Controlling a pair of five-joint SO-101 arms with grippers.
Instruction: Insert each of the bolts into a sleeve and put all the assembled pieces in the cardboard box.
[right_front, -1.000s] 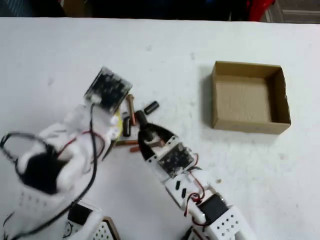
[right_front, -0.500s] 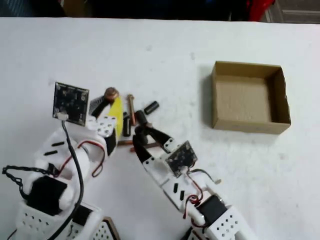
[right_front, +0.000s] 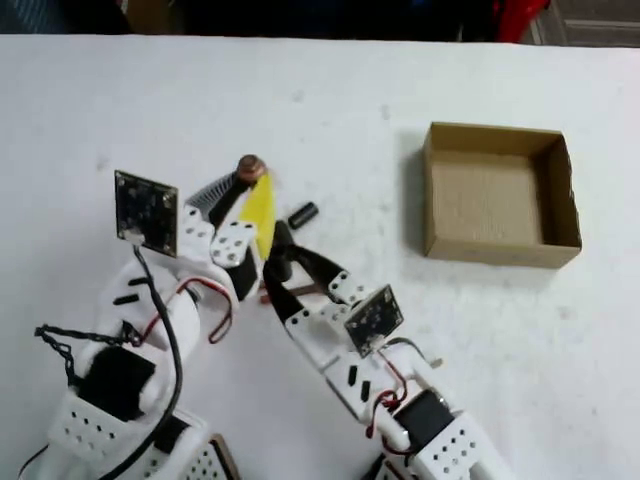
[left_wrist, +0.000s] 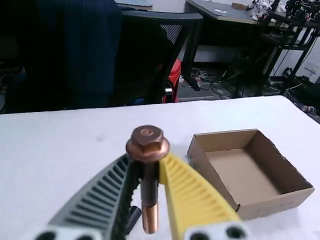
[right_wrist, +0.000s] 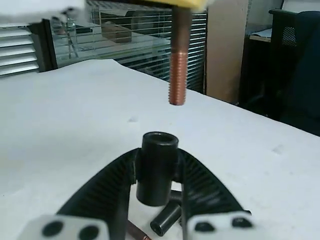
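Note:
My left gripper (right_front: 246, 186), with one grey and one yellow finger, is shut on a copper bolt (left_wrist: 148, 176) and holds it upright, head up, above the table. My right gripper (right_front: 283, 246), with black fingers, is shut on a black sleeve (right_wrist: 157, 167) that stands upright with its bore facing up. In the right wrist view the bolt's threaded end (right_wrist: 177, 65) hangs a little above and slightly beyond the sleeve, apart from it. The cardboard box (right_front: 497, 195) stands empty to the right.
A loose black sleeve (right_front: 303, 213) lies on the table near the grippers. Another sleeve (right_wrist: 165, 220) and a copper bolt (right_wrist: 138, 232) lie under my right gripper. The two arms stand close together. A chair and desks are beyond the far table edge.
My left gripper has risen from the pile with the bolt and swung it right, over the sleeve. My right gripper has shifted only slightly, still holding the sleeve.

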